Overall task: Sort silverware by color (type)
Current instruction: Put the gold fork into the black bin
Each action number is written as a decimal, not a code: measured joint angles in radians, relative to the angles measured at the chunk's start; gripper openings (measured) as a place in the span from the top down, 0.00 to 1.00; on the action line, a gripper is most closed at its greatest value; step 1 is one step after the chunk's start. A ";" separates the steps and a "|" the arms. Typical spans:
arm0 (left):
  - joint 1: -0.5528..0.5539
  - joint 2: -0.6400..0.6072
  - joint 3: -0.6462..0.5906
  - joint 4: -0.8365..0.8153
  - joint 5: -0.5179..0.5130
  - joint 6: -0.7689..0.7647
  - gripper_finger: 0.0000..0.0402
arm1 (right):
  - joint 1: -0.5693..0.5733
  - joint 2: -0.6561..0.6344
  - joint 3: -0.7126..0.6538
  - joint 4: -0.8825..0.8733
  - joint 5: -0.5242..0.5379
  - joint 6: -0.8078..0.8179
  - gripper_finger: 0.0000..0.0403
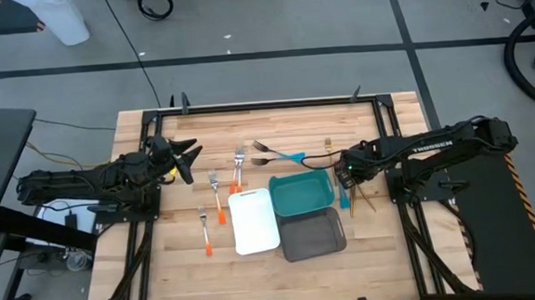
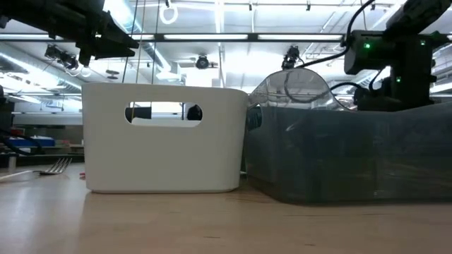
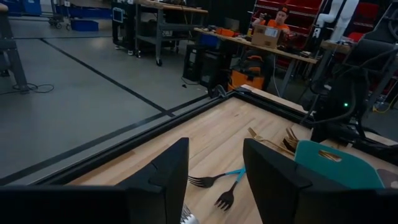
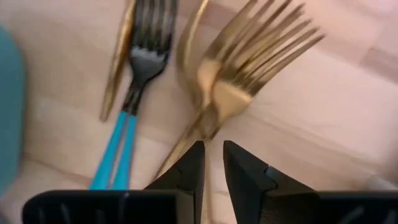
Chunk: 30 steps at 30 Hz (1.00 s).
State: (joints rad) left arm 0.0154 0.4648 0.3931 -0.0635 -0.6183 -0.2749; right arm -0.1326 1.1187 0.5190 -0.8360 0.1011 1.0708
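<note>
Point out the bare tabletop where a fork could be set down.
Bare wood: the near-left corner beside the white rectangular tray, and the near-right corner past the grey tray. Crowded: orange-handled forks beyond the white tray, and gold forks under the right gripper beside the teal tray.

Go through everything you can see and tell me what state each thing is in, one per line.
Left claw: open, raised, holding nothing.
Right claw: nearly shut, low over a gold fork's handle; grip unclear.
Gold fork: lying flat on the table.
White tray: upright, empty.
Teal tray: upright, empty.
Grey tray: upright, empty.
Orange-handled forks: loose on the table, unsorted.
</note>
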 joint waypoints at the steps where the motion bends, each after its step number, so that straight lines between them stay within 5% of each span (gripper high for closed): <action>1: 0.000 0.000 0.000 0.000 0.000 0.000 0.60 | 0.000 0.000 0.000 0.001 0.007 0.000 0.81; 13: 0.000 0.000 0.000 -0.001 0.000 0.011 0.60 | -0.015 0.000 0.000 -0.003 -0.004 -0.019 0.69; 30: 0.000 0.000 0.000 0.000 0.000 0.023 0.60 | -0.042 0.000 -0.063 0.096 -0.039 -0.026 0.81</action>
State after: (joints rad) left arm 0.0158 0.4648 0.3931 -0.0639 -0.6185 -0.2521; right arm -0.1741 1.1191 0.4561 -0.7397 0.0624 1.0447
